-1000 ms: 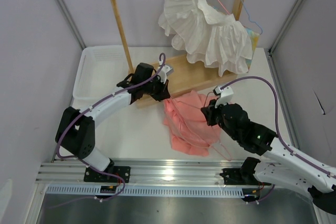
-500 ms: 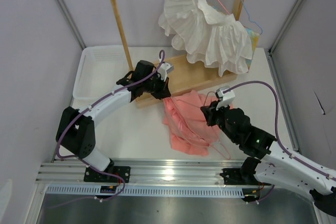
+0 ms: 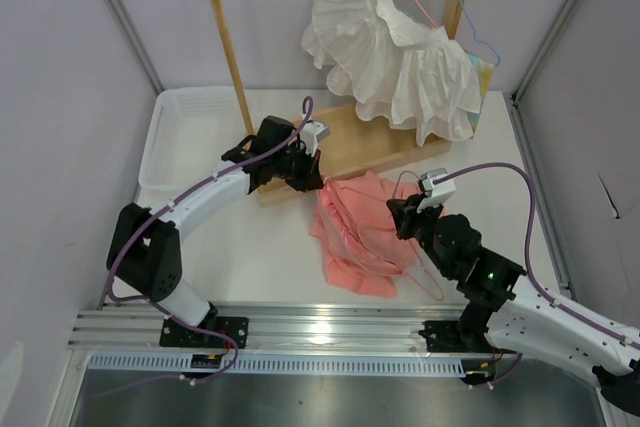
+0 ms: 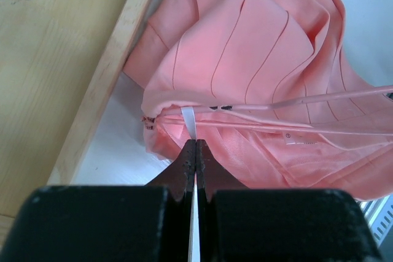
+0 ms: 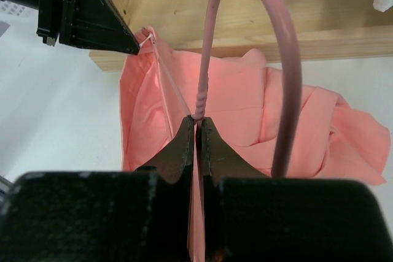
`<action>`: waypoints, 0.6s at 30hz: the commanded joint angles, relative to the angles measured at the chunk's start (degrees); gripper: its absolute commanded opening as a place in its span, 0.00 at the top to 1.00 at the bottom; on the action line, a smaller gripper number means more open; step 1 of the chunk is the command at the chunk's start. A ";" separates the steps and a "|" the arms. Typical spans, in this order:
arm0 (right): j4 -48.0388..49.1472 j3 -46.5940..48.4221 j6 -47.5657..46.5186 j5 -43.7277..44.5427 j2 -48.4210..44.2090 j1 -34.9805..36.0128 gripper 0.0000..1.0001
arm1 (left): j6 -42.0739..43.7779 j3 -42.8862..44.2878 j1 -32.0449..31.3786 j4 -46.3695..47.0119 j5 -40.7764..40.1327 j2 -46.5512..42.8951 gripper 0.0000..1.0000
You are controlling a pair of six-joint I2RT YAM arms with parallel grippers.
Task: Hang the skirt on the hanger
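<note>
Item: the skirt, salmon-pink and pleated, in a loose heap on the counter, just in front of the wooden rack base and between my two arms.

Item: the hanger, pale-pink wire, lying with the skirt. Its hook curls up over the right wrist camera.

Left fingers: the left gripper is pressed together on the white ribbon loop at the skirt's waist edge, at the corner nearest the rack base.

Right fingers: the right gripper is pressed together on the twisted neck of the hanger, just below the hook.

Axis: in the left wrist view the hanger's wire runs along the waist edge, crosswise to my left fingers. It starts at the pinched corner and leads off toward the right arm.

Direction: from the right fingers, the waist corner lies ahead and to the left, just under the left fingertips.

Nearer arm: left for the skirt's waist, right for the hanger. Each arm already has its own piece.

Uncertain: I cannot tell whether the wire sits inside the waist opening or only on top of the cloth.

Judgement: the threading step looks under way. The coming move seems to depend on the waist corner staying lifted while the hanger's shoulder is pushed toward it.

Also present: white ruffled garment hanging on the rack.
</note>
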 commanded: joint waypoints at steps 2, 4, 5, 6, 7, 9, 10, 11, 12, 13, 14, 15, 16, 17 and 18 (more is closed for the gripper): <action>9.16 -0.93 -1.26 4.16 -0.86 -0.03 1.00 | -2.78 2.77 0.31 -1.56 1.39 0.33 1.00; 10.57 -1.54 -1.69 3.37 -1.03 -0.03 1.00 | -3.75 2.68 0.31 -1.12 1.66 0.33 1.00; 10.92 -1.72 -1.78 2.15 -1.21 0.06 1.00 | -4.01 2.85 0.31 -1.03 1.57 0.33 1.00; 11.10 -1.81 -1.87 1.62 -1.30 0.06 1.00 | -4.36 2.94 0.31 -0.77 1.31 0.25 1.00; 11.45 -1.81 -2.13 0.66 -1.39 0.06 1.00 | -4.89 3.20 0.31 -0.94 0.70 0.25 1.00; 11.89 -2.07 -2.14 0.38 -2.17 0.06 1.00 | -5.24 4.08 0.31 -1.20 0.25 0.94 1.00; 12.42 -2.42 -2.31 0.21 -2.61 0.06 1.00 | -5.59 4.43 0.31 -1.99 -0.18 1.21 1.00; 12.68 -2.60 -2.40 0.03 -2.88 0.06 1.00 | -5.77 4.70 0.31 -2.17 -0.01 1.47 1.00; 12.86 -2.60 -2.31 0.03 -3.14 0.06 1.00 | -5.86 5.22 0.31 -2.26 0.25 1.65 1.00; 12.95 -2.68 -2.49 0.03 -3.06 0.15 1.00 | -6.38 5.23 0.31 -1.74 0.60 1.57 1.00; 13.30 -2.69 -2.49 0.12 -2.79 0.15 1.00 | -6.65 5.05 0.31 -1.38 0.95 1.48 1.00; 13.56 -2.69 -2.57 -0.23 -2.62 0.15 1.00 | -6.83 5.23 0.31 -1.21 1.13 1.39 1.00; 13.74 -2.69 -2.58 -0.23 -2.53 0.15 1.00 | -7.00 5.40 0.31 -1.20 1.13 1.39 1.00; 14.09 -2.77 -2.58 -0.23 -2.53 0.15 1.00 | -7.00 5.66 0.31 -1.64 1.04 1.48 1.00; 14.53 -2.77 -2.58 -0.58 -2.62 0.15 1.00 | -7.00 5.75 0.40 -1.82 0.43 1.56 1.00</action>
